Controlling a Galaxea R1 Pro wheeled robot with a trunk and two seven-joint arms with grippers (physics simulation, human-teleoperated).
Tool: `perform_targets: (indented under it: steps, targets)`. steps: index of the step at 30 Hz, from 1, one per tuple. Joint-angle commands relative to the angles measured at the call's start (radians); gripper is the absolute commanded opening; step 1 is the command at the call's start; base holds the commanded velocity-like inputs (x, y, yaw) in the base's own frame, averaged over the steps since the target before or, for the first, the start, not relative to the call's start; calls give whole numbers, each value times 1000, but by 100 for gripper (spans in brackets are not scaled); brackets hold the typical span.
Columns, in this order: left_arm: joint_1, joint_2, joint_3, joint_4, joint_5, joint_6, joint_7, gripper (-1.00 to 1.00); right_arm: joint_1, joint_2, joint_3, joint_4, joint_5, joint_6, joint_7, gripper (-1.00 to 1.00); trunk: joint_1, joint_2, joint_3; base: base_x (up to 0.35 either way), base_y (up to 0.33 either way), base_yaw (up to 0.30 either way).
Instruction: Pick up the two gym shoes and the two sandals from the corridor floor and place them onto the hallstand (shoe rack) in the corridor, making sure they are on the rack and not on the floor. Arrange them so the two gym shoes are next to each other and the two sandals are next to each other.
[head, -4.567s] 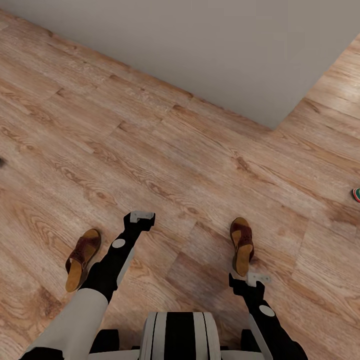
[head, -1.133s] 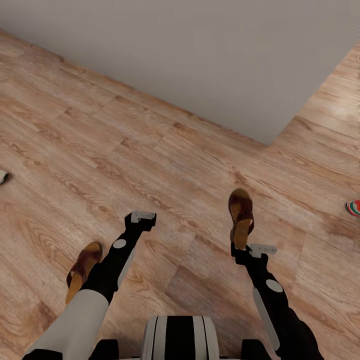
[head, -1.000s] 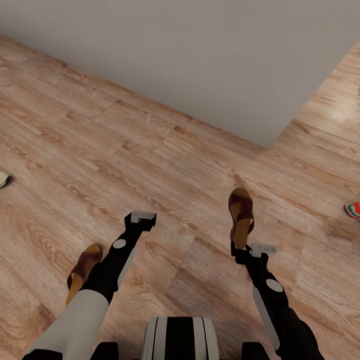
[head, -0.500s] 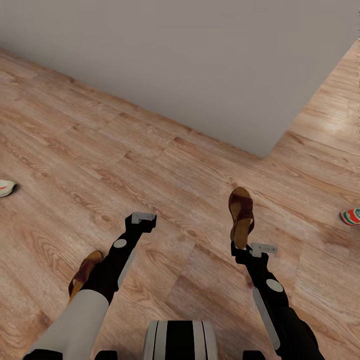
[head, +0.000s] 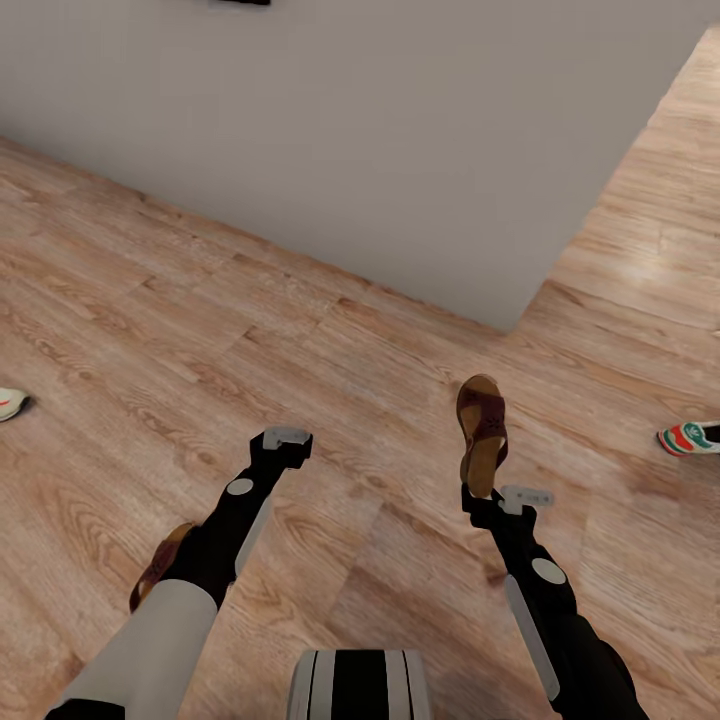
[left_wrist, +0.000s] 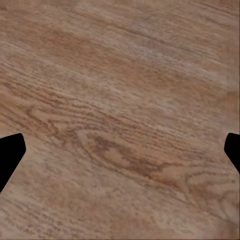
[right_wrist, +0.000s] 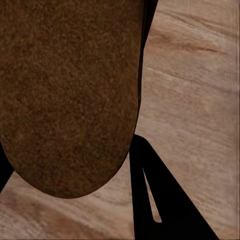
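Observation:
My right gripper (head: 481, 494) is shut on the heel end of a brown sandal (head: 482, 432), which it holds off the corridor floor (head: 360, 350) with the toe pointing away. The sandal's dark sole (right_wrist: 70, 95) sits close in the right wrist view, beside one black finger (right_wrist: 160, 200). The other sandal (head: 158, 568) lies on the floor by my left forearm, partly hidden by it. My left gripper (head: 286, 438) hangs open over bare planks (left_wrist: 120, 100). One gym shoe (head: 9, 403) pokes in at the left edge, another (head: 685, 438) at the right edge. The hallstand is out of view.
A grey wall (head: 380, 130) runs across the back and ends in a corner at about mid-right, where the floor carries on beyond it. A dark object (head: 240, 2) sits on the wall at the very top.
The whole view has shifted, so the camera moved: more wall shows and the floor things slid down. Since the oldest frame the right gripper has lifted its sandal off the floor.

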Motion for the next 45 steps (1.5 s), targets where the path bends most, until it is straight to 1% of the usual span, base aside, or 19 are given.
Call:
perform_targets:
  steps: [1, 45]
  targets:
    - [0, 0, 0, -2, -7, 6, 0, 100, 0, 0, 1, -1, -13, 5, -6, -100, -1, 0, 5, 0, 0, -211]
    - [0, 1, 1, -2, -6, 7, 0, 100, -1, 0, 0, -1, -14, 4, -6, -100, -20, 10, 232, 0, 0, -221]
